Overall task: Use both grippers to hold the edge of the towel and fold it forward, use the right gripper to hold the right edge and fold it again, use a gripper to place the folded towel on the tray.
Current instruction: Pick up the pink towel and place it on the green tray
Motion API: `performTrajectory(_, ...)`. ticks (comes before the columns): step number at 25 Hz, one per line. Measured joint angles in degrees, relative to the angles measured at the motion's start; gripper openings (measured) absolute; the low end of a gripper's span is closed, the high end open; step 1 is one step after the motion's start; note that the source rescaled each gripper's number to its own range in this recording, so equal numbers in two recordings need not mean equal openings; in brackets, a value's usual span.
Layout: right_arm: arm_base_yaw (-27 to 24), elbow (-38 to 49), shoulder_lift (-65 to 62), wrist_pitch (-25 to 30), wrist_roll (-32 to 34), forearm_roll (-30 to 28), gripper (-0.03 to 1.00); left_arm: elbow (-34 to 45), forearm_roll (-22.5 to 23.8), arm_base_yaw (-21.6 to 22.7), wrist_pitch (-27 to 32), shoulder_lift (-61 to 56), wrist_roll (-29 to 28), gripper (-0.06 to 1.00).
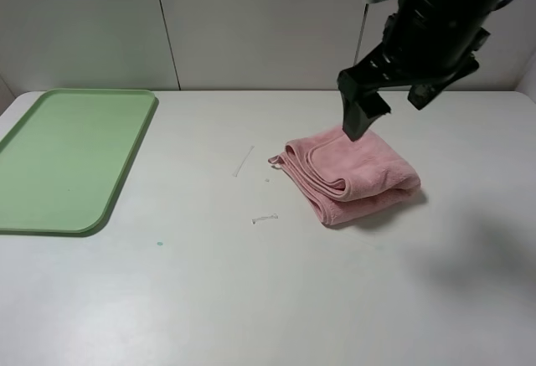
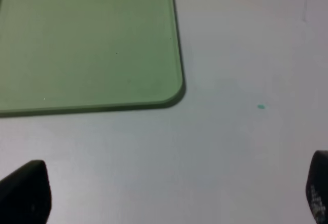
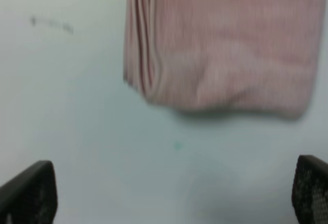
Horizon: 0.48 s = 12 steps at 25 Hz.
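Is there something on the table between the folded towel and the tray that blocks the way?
Nothing visible does. Between the towel and the tray there is only bare table with a few tiny flat marks, probably too low to hinder a carry.

The folded towel (image 1: 360, 169) lies well apart from the tray (image 1: 67, 157) (right gripper (image 1: 358, 130) apparently hovering over it).

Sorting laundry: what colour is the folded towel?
The towel is dusty pink, clearest in the exterior high view.
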Motion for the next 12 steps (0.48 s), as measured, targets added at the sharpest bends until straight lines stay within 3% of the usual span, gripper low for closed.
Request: performTrajectory(12,0.1,12.3,-21.4,0.2,0.0,-0.1,1.0,0.0,0.0,0.0,0.0,0.0,0.0,1.0)
